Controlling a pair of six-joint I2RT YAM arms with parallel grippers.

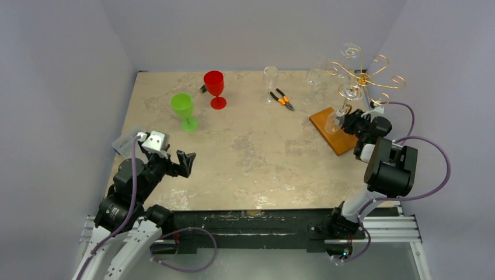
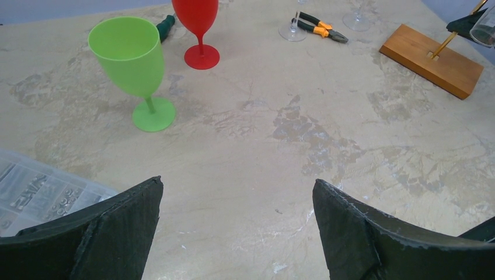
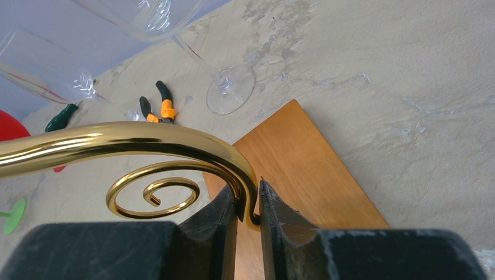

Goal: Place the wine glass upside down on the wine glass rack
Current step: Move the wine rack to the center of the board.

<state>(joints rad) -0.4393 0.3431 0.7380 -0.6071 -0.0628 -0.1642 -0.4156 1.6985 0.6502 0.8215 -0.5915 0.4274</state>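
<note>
Right gripper (image 3: 248, 193) fills the bottom of its wrist view. Its black fingers are pinched almost together on a strand of the wine glass rack (image 3: 134, 139): thin gold wire stand, curled spiral arms, flat rectangular orange-brown wooden base (image 3: 297, 169). The wire drops straight between the pads, so it's clamped on the rack, not on glass.

Left gripper (image 2: 237, 184): fingers spread wide, nothing between them, hanging over bare beige marbled tabletop (image 1: 257, 157) on the near-left side. Clear plastic parts box (image 2: 35, 192) is just beside its left finger.

Clear stemmed wine glass (image 1: 334, 121): in the top view its bowl sits low at the rack, over the wooden base and just beside the right gripper. Can't tell whether its foot is hooked on an arm. More clear glass (image 1: 351, 52) shows up among the top curls; too transparent to sort out.

The rack is at the far-right corner of the table, base angled to the edges.

Rest of the table:
- upright clear glass (image 1: 271, 80) at the far edge, with orange-and-black pliers (image 1: 284, 99) lying just beside its foot
- red plastic goblet (image 1: 215, 87), upright, far-left half
- lime green plastic goblet (image 1: 184, 109), upright, nearer and left of the red one, not touching
- dark green tool handle (image 2: 165, 26) poking out behind the red goblet
</note>
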